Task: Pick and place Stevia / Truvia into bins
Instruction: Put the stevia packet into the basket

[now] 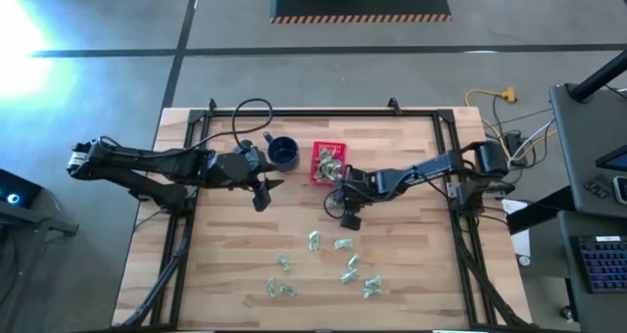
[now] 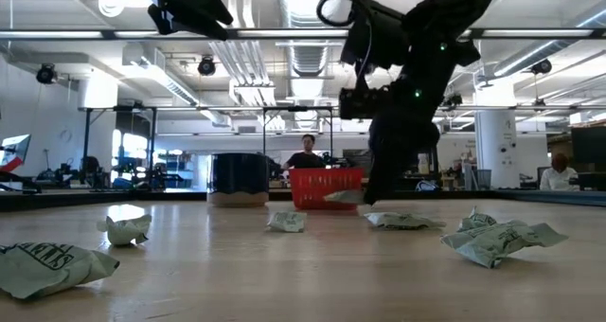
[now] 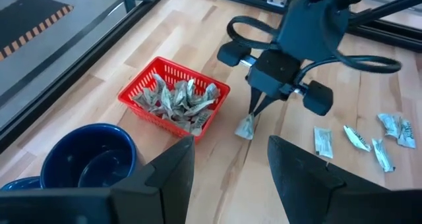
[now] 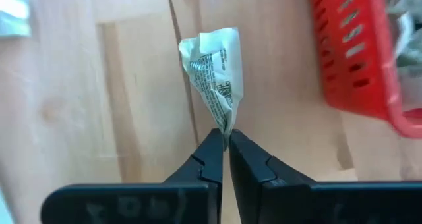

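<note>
We see the right gripper pinched shut on one crumpled pale green-and-white paper sachet, held by its edge between the two dark fingertips. In the high view that gripper sits just right of centre in the frame, immediately below the small red rectangular plastic basket with slotted sides, which stands at the upper middle of the light wooden butcher-block table. The left wrist view shows the held sachet hanging under the right gripper, just beside the basket's near corner and outside its rim; whether it touches the tabletop we cannot tell. The basket is already heaped with crumpled sachets.

The left gripper hovers left of centre, below the dark blue round mug that stands just left of the basket. Its fingers are spread apart with nothing between them.

More loose sachets lie scattered in the lower middle of the high view, well apart from the basket. In the low view several of them rest crumpled on the wood in the foreground, with the red basket farther back at centre.
</note>
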### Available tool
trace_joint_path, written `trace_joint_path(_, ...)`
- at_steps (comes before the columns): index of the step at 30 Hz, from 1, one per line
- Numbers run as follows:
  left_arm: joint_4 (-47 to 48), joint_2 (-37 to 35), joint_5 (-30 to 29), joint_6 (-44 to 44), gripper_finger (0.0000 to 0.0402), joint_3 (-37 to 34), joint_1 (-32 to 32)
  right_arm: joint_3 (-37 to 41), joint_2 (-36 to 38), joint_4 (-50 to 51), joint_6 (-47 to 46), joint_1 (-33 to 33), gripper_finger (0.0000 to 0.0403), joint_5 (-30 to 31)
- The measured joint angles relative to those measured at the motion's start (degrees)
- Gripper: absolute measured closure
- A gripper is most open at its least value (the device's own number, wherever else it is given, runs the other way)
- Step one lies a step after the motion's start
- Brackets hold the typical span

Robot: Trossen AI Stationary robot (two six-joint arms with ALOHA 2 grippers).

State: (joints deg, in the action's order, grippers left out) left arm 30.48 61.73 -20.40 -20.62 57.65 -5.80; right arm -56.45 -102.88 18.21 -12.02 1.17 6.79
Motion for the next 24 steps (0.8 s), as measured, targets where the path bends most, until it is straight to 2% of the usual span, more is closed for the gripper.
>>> trace_joint_path(6,0.0,0.0,0.0,0.1,0.0226,0.0,0.0,-0.1,5.0,1.5,-0.7,0.4,0.0394,1.4)
trace_joint_path(13,0.0,0.0,0.0,0.1,0.0226,0.0,0.0,-0.1,9.7,0.6,1.3,-1.6,0.0394,12.6)
trace_joint_path(21,-0.4,0.0,0.1,-0.7,0.0226,0.0,-0.2,-0.5,7.1,-1.0,2.2,-8.9,0.0393,12.4)
trace_joint_path(24,-0.3,0.0,0.2,-1.2,0.0226,0.0,-0.3,-1.4,6.9,-1.4,2.3,-10.8,0.0379,9.6)
